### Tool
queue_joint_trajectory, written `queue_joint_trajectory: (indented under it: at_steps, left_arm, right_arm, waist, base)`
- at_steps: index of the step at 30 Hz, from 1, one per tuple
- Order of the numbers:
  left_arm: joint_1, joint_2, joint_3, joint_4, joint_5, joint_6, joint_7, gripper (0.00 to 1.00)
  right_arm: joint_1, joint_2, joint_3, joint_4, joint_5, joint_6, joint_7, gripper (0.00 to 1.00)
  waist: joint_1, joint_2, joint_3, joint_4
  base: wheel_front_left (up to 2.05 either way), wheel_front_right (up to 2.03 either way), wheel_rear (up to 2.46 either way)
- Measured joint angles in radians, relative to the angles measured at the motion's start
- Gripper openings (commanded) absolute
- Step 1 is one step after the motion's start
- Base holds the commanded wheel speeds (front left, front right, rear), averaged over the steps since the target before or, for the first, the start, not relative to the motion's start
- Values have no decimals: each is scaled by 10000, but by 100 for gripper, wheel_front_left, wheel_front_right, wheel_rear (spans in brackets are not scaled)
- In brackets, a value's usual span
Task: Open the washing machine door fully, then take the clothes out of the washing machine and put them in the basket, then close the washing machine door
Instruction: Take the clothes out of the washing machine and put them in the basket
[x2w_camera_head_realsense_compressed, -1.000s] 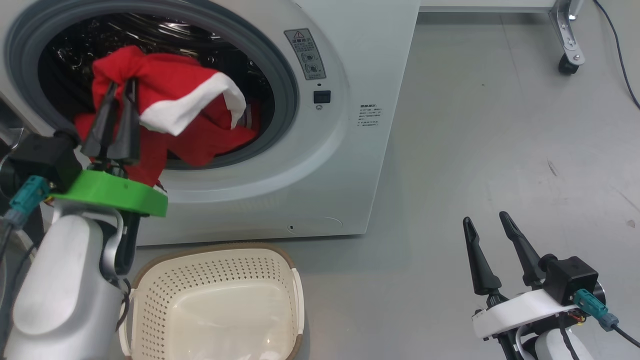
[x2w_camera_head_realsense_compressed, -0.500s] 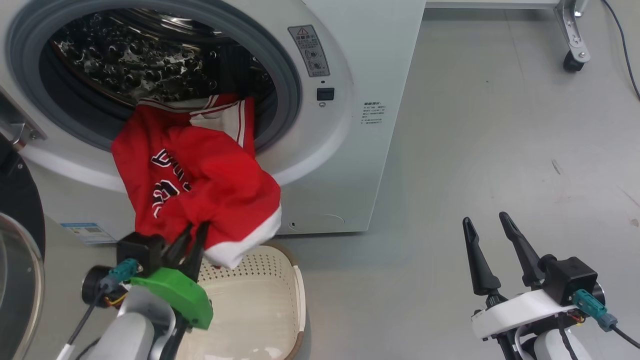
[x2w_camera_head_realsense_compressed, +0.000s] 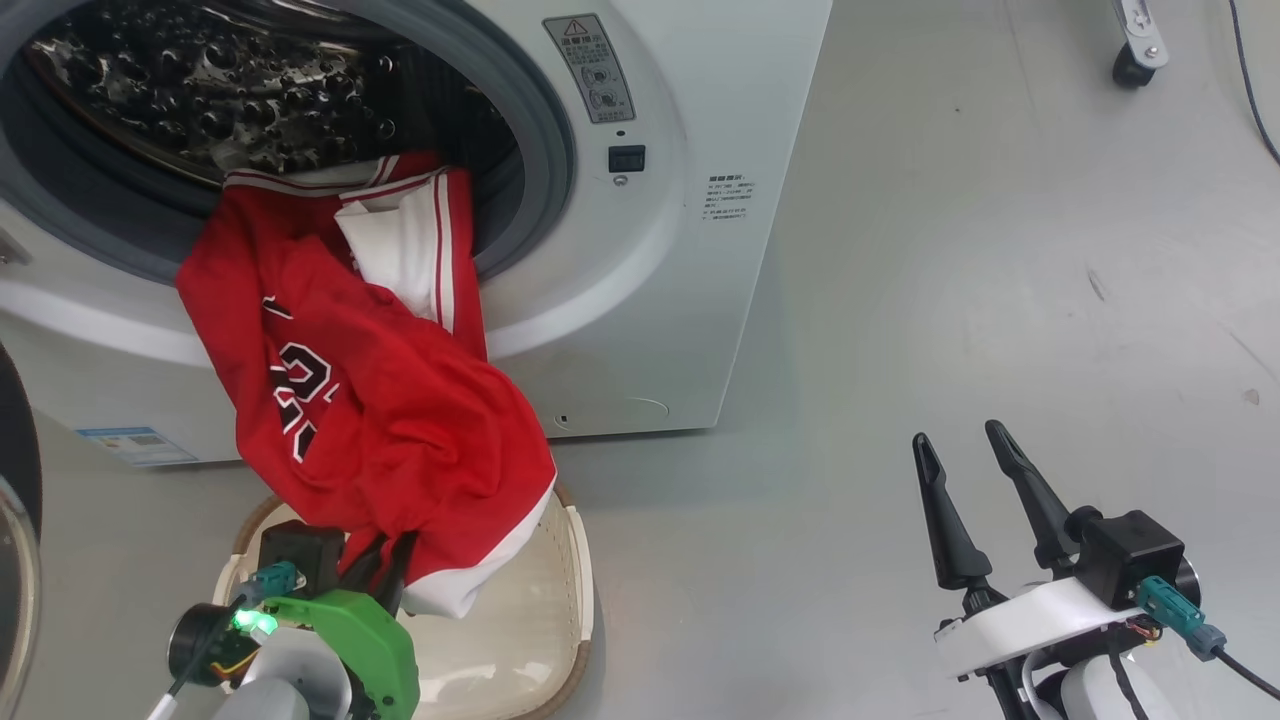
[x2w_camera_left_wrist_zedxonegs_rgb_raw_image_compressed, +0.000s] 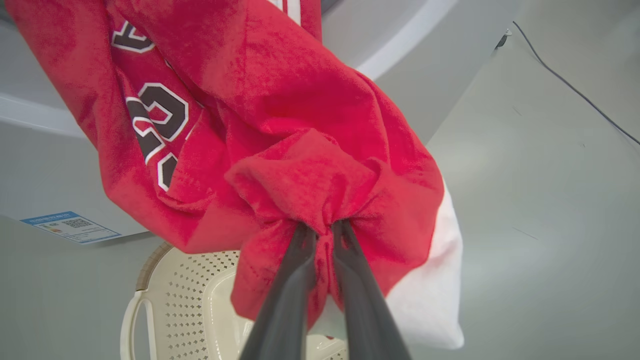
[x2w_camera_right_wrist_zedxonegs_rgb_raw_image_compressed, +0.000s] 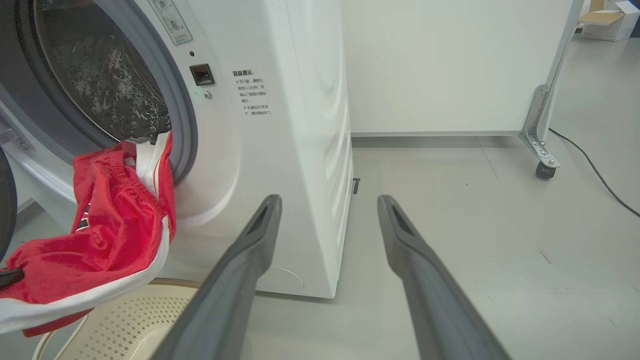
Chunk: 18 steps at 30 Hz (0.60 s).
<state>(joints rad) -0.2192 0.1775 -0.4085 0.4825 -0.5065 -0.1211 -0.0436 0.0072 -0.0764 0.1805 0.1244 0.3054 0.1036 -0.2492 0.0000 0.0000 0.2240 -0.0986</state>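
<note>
Left jaws with clothes (x2w_camera_head_realsense_compressed: 400, 430) over basket (x2w_camera_head_realsense_compressed: 545, 600)

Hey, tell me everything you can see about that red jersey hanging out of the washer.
The red jersey is soft knit-looking cloth with white panels, striped trim and black-and-white lettering. Its upper end drapes over the lip of the washing machine; the rest hangs down, bunched and pinched by the shut left tool just above the basket.

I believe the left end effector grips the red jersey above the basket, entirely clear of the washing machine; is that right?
Not quite: the left end effector grips the clothes above the basket, but the head view shows their upper end draped over the opening rim of the washing machine.
</note>
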Motion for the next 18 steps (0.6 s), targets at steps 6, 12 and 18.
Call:
queue_joint_trajectory:
  at_steps: [6,12,18]
  left_arm:
    - [-2,12,-90,681,-31,0,282,0]
    - [-22,199,-109,1505,-13,0,541,0]
    - [-61,301,-142,2288,73,15,784,0]
  right_arm:
    - [-123,8,71,-46,-29,6,0,100]
    - [-285,29,173,-82,-77,8,0,100]
    - [-525,56,295,-151,-92,8,0,100]
  waist:
    - [0,0,324,-196]
    - [0,0,718,-394]
    - [0,0,1145,-625]
  base:
    - [0,0,0]
    - [0,0,0]
    - [0,0,0]
